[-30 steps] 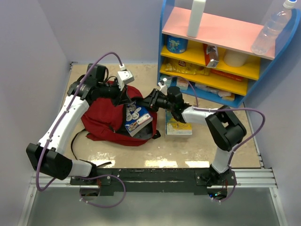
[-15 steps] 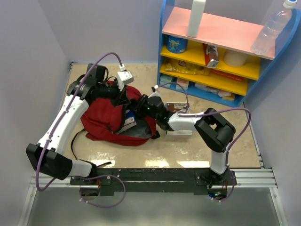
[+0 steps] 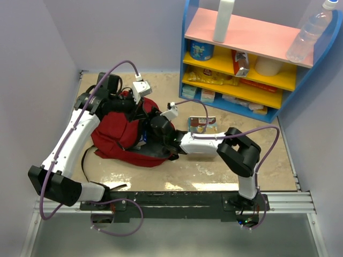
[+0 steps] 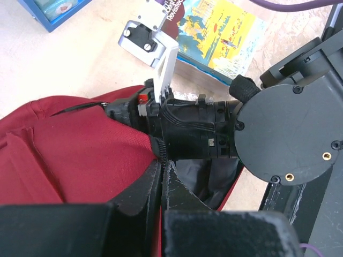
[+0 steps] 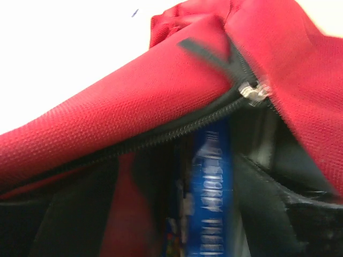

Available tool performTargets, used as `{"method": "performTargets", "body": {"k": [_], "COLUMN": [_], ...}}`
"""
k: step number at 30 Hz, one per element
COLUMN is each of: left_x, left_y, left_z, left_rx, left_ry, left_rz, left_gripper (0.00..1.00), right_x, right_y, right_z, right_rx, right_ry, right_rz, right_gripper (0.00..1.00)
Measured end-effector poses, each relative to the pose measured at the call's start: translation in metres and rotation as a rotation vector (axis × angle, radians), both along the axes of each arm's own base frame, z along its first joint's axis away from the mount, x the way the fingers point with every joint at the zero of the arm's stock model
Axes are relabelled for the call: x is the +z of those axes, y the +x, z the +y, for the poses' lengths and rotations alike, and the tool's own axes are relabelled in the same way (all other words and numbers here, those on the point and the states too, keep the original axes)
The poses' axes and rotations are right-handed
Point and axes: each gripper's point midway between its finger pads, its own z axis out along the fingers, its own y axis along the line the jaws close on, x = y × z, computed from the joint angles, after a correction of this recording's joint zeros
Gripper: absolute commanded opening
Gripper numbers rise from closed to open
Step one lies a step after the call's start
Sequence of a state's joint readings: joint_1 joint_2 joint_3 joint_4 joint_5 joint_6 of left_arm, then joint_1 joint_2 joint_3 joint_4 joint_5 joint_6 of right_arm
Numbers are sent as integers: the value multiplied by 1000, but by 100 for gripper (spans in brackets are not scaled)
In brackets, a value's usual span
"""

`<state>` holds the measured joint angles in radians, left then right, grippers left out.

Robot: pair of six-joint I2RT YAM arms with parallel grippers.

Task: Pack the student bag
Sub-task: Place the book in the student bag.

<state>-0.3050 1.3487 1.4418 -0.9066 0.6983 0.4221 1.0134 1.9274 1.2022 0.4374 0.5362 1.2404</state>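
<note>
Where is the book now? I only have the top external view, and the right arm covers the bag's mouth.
Observer: Right wrist view shows a blue book inside the student bag, just under the zipper.
Operator: Is the left gripper holding the mouth open?
Observer: Yes; the left wrist view shows the left gripper pinched shut on the bag's edge.
Operator: Has the right gripper let go?
Observer: Yes; its view is blurred but shows the fingers wide apart, and the left wrist view shows only the right arm entering the opening.
</note>
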Motion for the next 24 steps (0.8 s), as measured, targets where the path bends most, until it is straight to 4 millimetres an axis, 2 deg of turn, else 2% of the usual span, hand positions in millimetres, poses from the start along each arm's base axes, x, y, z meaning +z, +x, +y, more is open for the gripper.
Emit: {"method": "performTargets", "body": {"k": [3,6,13,16,17,19,24], "left_x": [1,1,1,1,1,0,-3], "left_y": [1,2,2,2,2,2,0], "left_z": [0,1,0,0,0,0,0], "left_rx": [-2,-1,-2,-2,-2,-2,-6], "left_ry": [3,3,2,2,2,2,1], "left_rz": [-12,-13,-14,-14,-14,-13,-3], "left_gripper": [0,0,0,0,0,0,0], "right_x": [-4,-13,5,-5,-9,-17,-43], "right_y": [-2,-10,-25,-32,-35,-42,-56], "right_z": [-6,-20,-41,-45,-47,-49,-49], "right_rx": [-8,-6,23,52,64,88,135], "right_ry": [-22,-70,-153,-251,-292,-372,-515], "right_rz": [17,41,44,64,71,78,102], "right_gripper": [99,96,75,34,10,0,0]}}
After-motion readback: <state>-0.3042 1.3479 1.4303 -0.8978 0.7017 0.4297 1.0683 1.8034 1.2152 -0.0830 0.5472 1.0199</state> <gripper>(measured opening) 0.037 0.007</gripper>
